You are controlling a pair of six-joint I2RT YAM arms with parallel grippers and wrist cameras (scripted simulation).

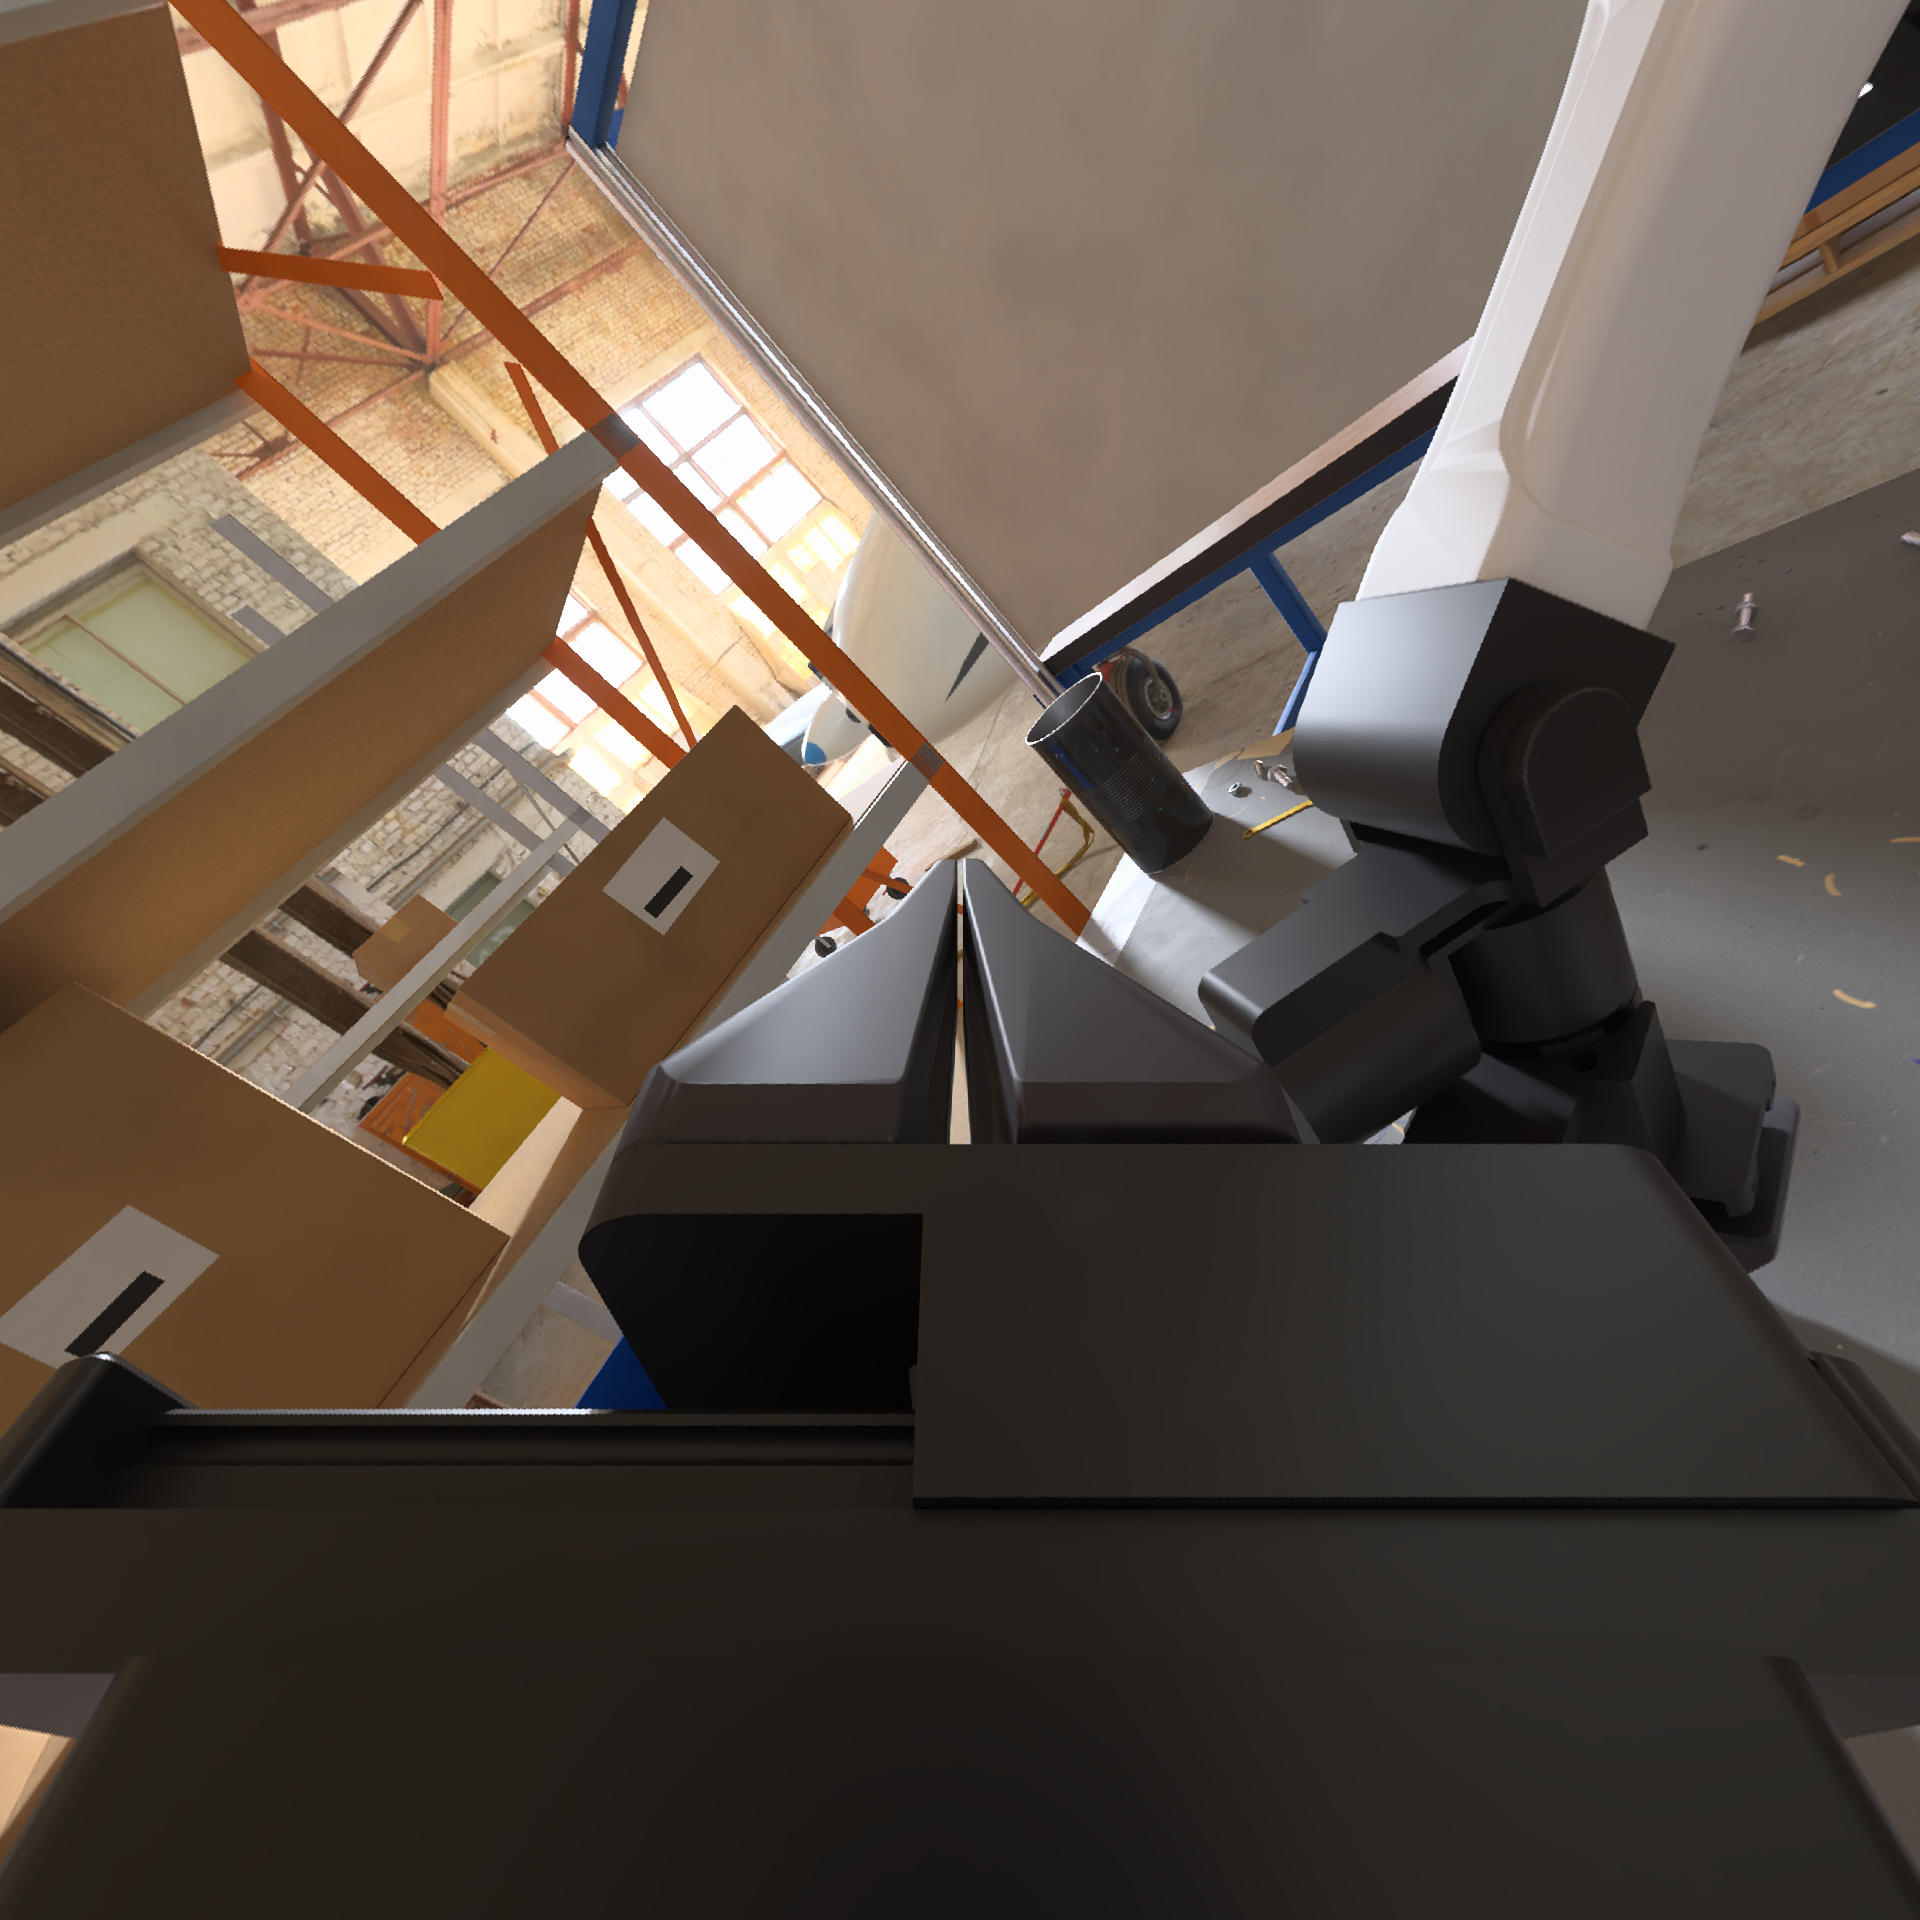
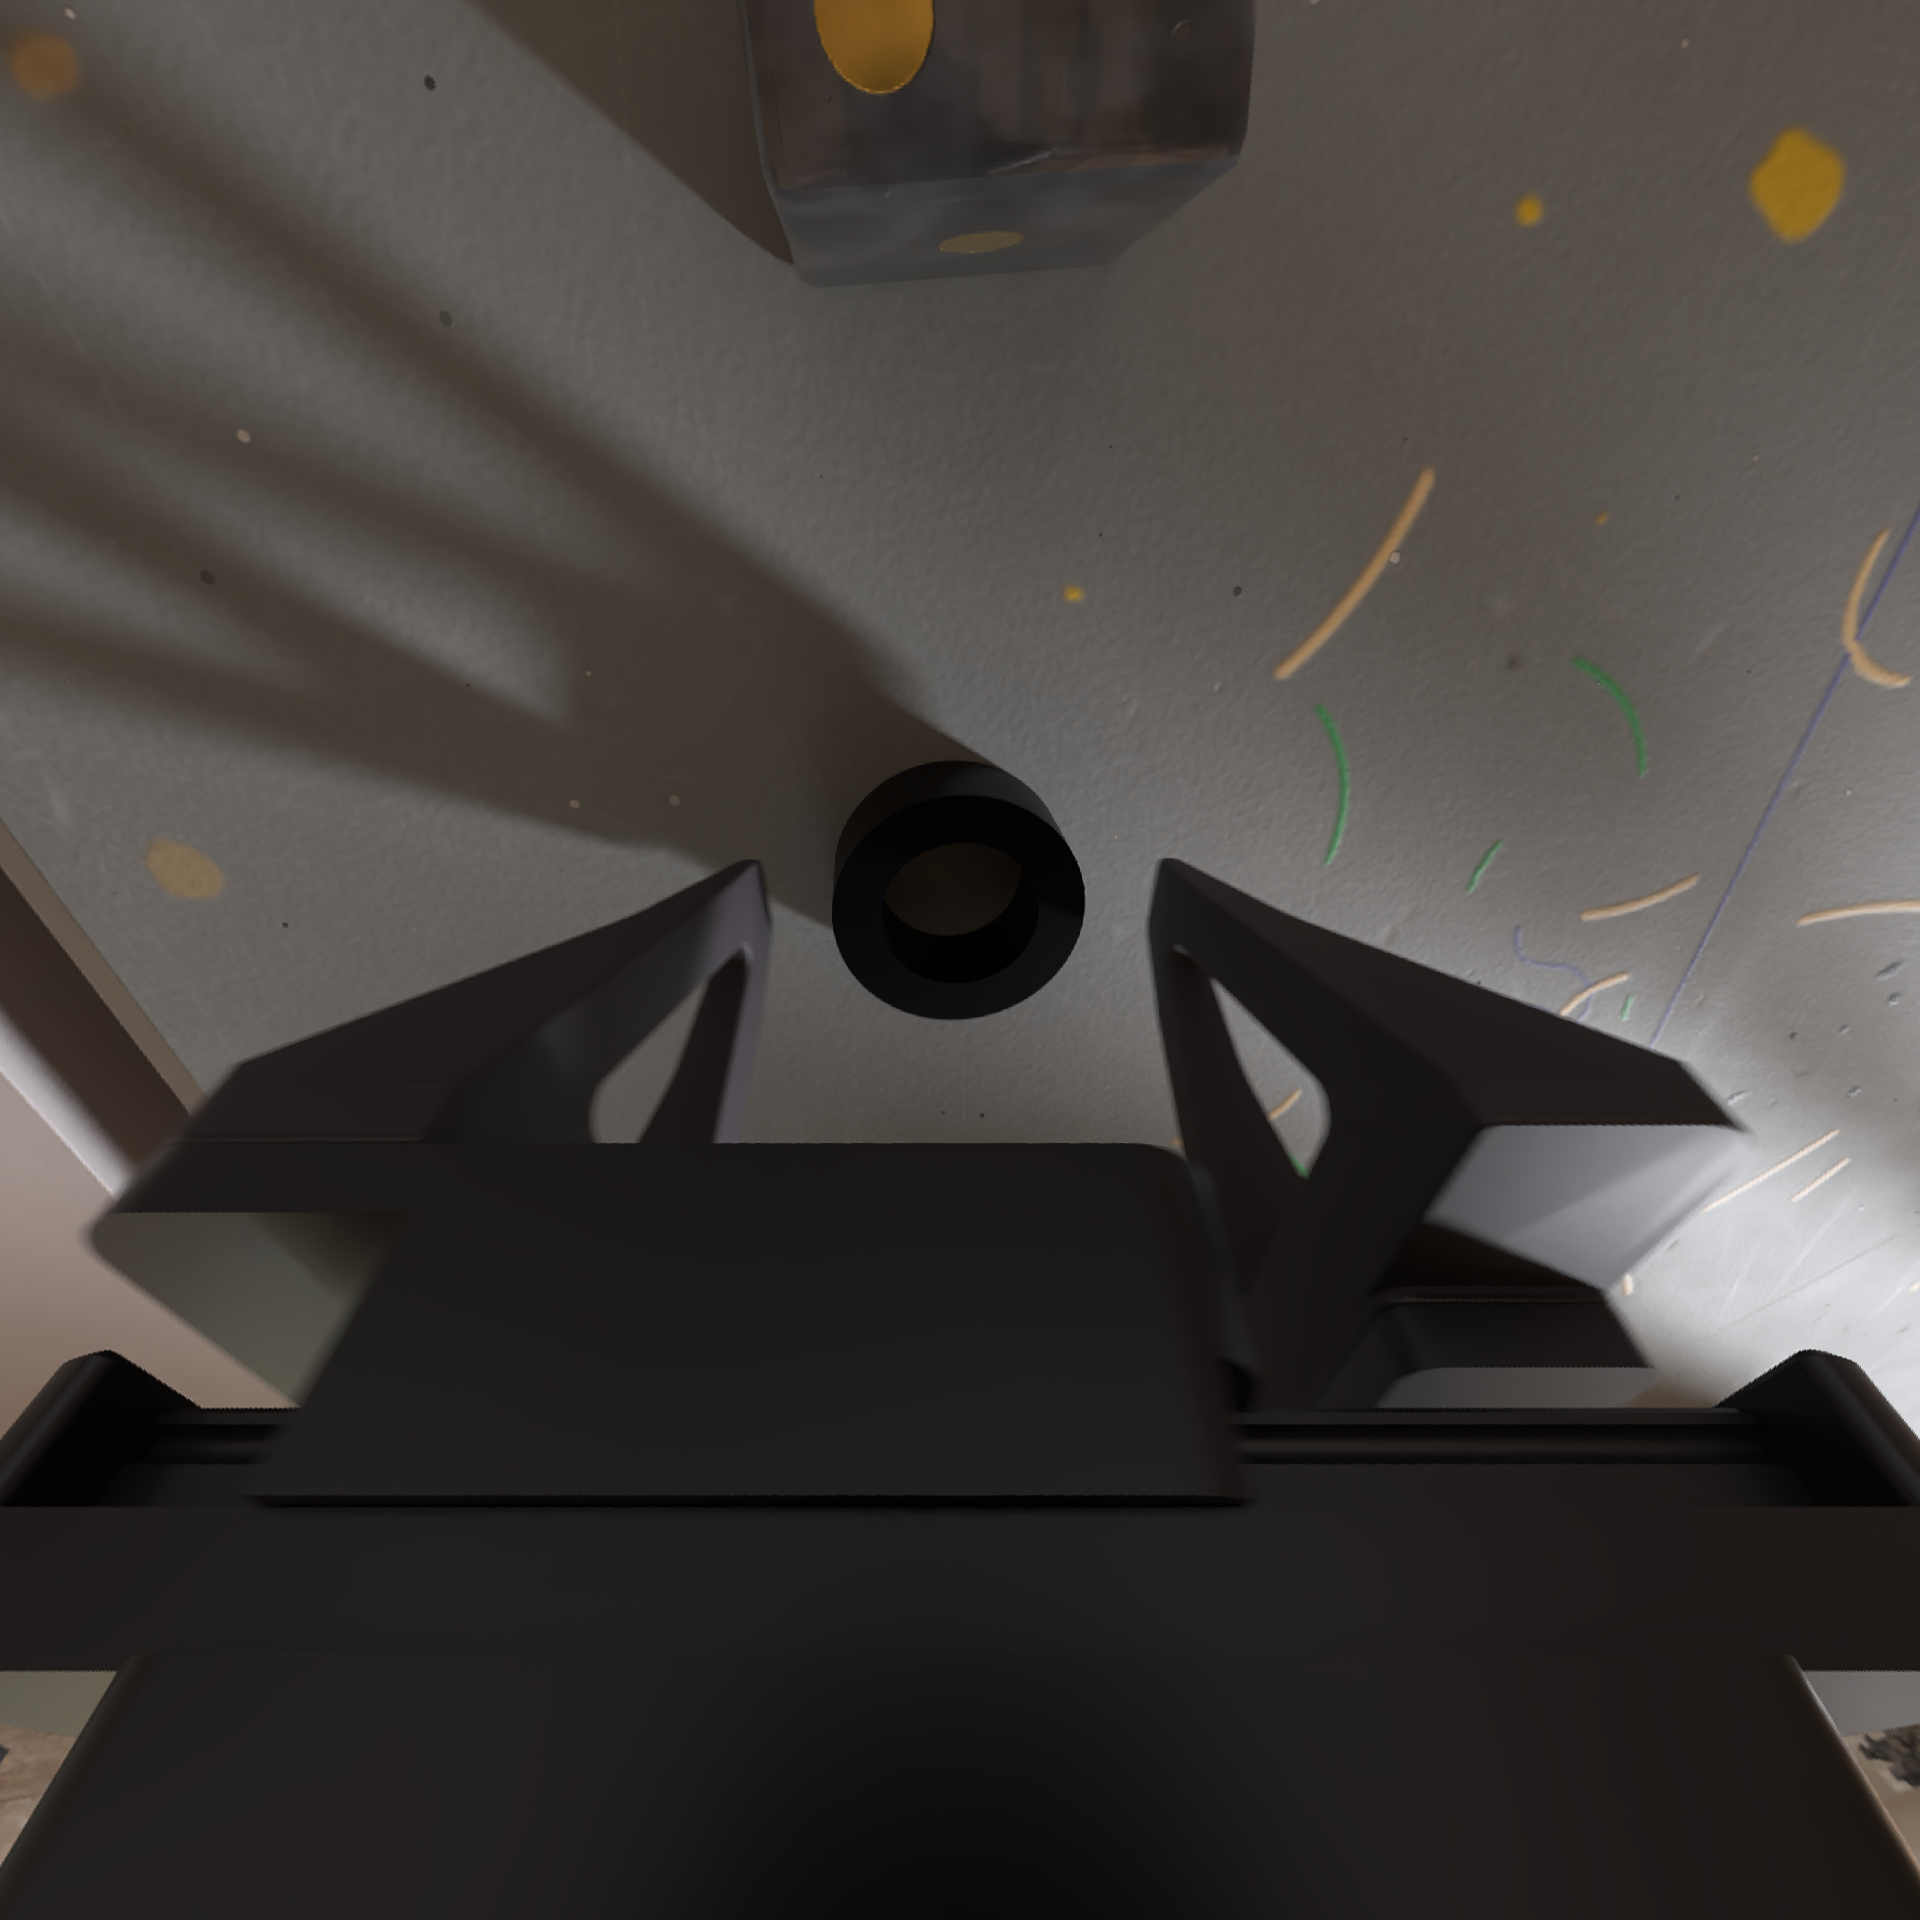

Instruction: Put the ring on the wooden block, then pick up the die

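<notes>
In the right wrist view a black ring (image 2: 958,902) lies on the grey speckled table (image 2: 1351,364). My right gripper (image 2: 961,883) is open, with one finger on each side of the ring and a gap to both. A dark translucent die (image 2: 987,156) with yellow pips sits farther ahead at the top edge. My left gripper (image 1: 959,883) is shut and empty, raised and pointing away from the table. The wooden block is not in view.
In the left wrist view the other arm (image 1: 1507,779), white and black, stands at the right. A black cylinder (image 1: 1122,769) stands on the table near its wrist. Cardboard boxes (image 1: 665,904) on shelves fill the left. The table's left edge (image 2: 94,966) runs close to the right gripper.
</notes>
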